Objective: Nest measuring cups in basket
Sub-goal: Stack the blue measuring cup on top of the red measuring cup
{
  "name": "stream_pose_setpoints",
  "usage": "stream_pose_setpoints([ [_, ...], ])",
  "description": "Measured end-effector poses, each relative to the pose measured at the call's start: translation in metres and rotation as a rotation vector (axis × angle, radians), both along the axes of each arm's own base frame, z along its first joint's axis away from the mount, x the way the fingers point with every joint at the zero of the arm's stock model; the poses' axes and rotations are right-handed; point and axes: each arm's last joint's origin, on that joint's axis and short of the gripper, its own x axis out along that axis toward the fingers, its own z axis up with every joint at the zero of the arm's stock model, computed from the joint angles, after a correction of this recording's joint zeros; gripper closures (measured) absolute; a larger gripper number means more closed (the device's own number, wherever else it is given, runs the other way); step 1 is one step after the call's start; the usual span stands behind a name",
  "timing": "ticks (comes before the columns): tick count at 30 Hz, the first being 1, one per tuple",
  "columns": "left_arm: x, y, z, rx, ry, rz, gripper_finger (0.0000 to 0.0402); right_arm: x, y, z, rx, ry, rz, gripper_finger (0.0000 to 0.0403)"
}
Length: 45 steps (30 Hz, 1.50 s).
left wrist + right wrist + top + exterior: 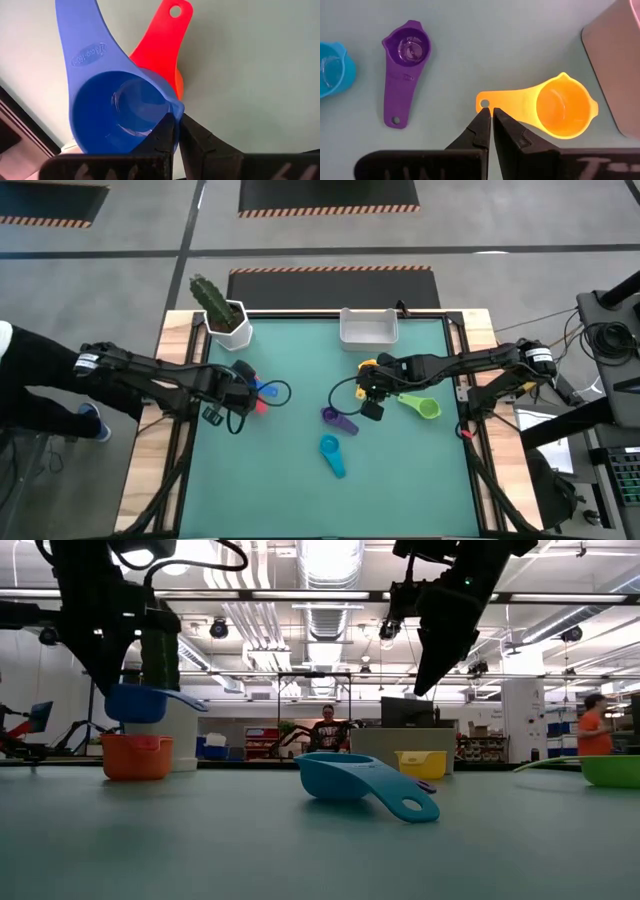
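Observation:
My left gripper (250, 388) is shut on a blue measuring cup (117, 112) and holds it above an orange cup (137, 757) at the table's left. A red cup's handle (162, 40) shows under the blue one. My right gripper (490, 113) is shut with nothing in it. It hangs high over the handle end of a yellow cup (565, 112), which stands on the table. Purple (402, 65), teal (350, 780) and green (425, 406) cups lie on the mat. The white basket (368, 328) stands at the far edge. My left gripper grips the blue cup's rim (173, 107) at the pour lip, about a quarter turn round from the handle. One finger (162, 137) is inside the bowl and one outside. The fingers come steeply from above. The cup hangs mouth up, lifted clear above the orange cup.
A white pot with a green cactus (222, 315) stands at the far left corner. A black cable (340, 385) loops over the mat beside my right gripper. People stand in the room beyond the table.

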Motion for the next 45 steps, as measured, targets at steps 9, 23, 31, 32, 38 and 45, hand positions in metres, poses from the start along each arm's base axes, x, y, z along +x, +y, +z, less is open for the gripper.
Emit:
stream_pose_setpoints([
  [9, -0.002, 0.003, -0.011, 0.005, 0.017, -0.007, 0.0402, 0.001, 0.000, 0.000, 0.000, -0.007, 0.001, 0.0394],
  [23, -0.006, 0.005, -0.031, 0.083, 0.032, -0.007, 0.0377, 0.001, 0.000, 0.000, -0.001, -0.007, 0.001, 0.0394],
  [31, -0.004, 0.006, -0.028, 0.093, 0.019, -0.006, 0.0346, 0.001, 0.000, 0.000, -0.001, -0.010, 0.001, 0.0394],
  [32, -0.004, 0.006, -0.028, 0.093, 0.019, -0.006, 0.0339, 0.001, 0.000, 0.001, -0.001, -0.012, 0.001, 0.0394],
  [38, -0.005, 0.006, -0.028, 0.093, 0.022, -0.002, 0.0294, 0.002, 0.000, 0.001, -0.001, -0.019, 0.001, 0.0394],
  [45, -0.007, 0.006, -0.025, 0.093, 0.038, 0.037, 0.0257, 0.002, 0.000, 0.001, -0.001, -0.021, 0.001, 0.0394],
])
